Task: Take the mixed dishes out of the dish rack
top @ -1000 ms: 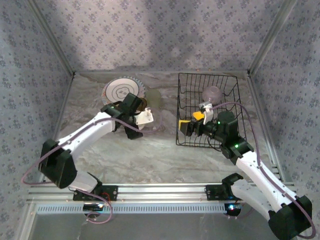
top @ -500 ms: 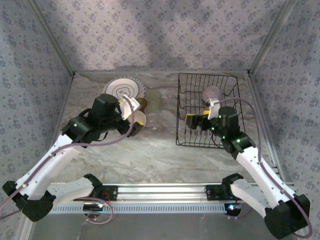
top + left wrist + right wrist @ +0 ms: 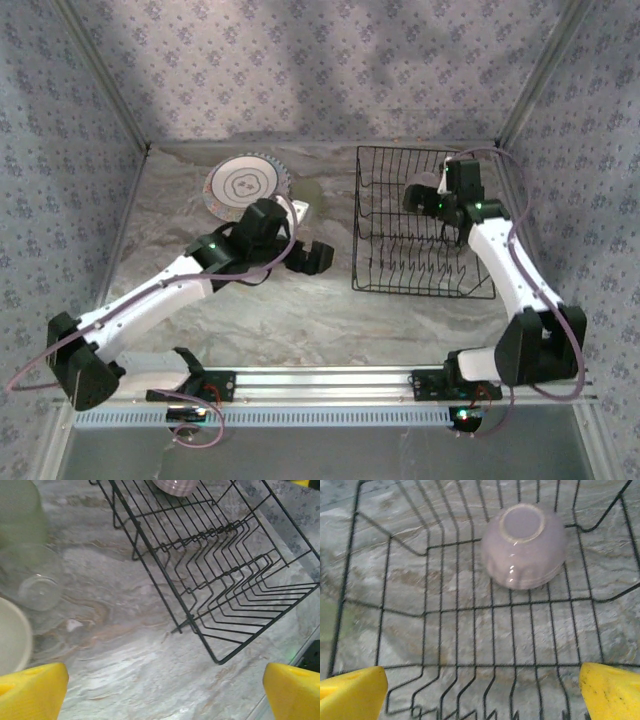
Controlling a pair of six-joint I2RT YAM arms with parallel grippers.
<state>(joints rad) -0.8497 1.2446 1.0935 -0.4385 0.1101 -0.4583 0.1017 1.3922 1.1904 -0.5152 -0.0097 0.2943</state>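
Observation:
The black wire dish rack (image 3: pixel 420 262) stands on the right half of the table, its tines (image 3: pixel 235 565) bare. A pale lilac bowl (image 3: pixel 522 545) lies upside down on the rack floor at the far end; its edge also shows in the left wrist view (image 3: pixel 175 485). My right gripper (image 3: pixel 482 690) hovers over the rack just short of the bowl, open and empty, at the rack's far right (image 3: pixel 420 198). My left gripper (image 3: pixel 312 258) hangs open and empty over bare table left of the rack (image 3: pixel 165 690). A white plate with grey rings (image 3: pixel 243 185) lies at the back left.
Left of the rack stand a clear glass (image 3: pixel 37 585), a greenish tumbler (image 3: pixel 20 510) and a cream cup's rim (image 3: pixel 10 640). The marble tabletop (image 3: pixel 300 310) is walled on three sides by patterned panels. A metal rail (image 3: pixel 320 385) runs along the near edge.
My left gripper moved right from the cups by the plate toward the rack's left side. My right arm swung from the rack's near end to the far right, over the lilac bowl.

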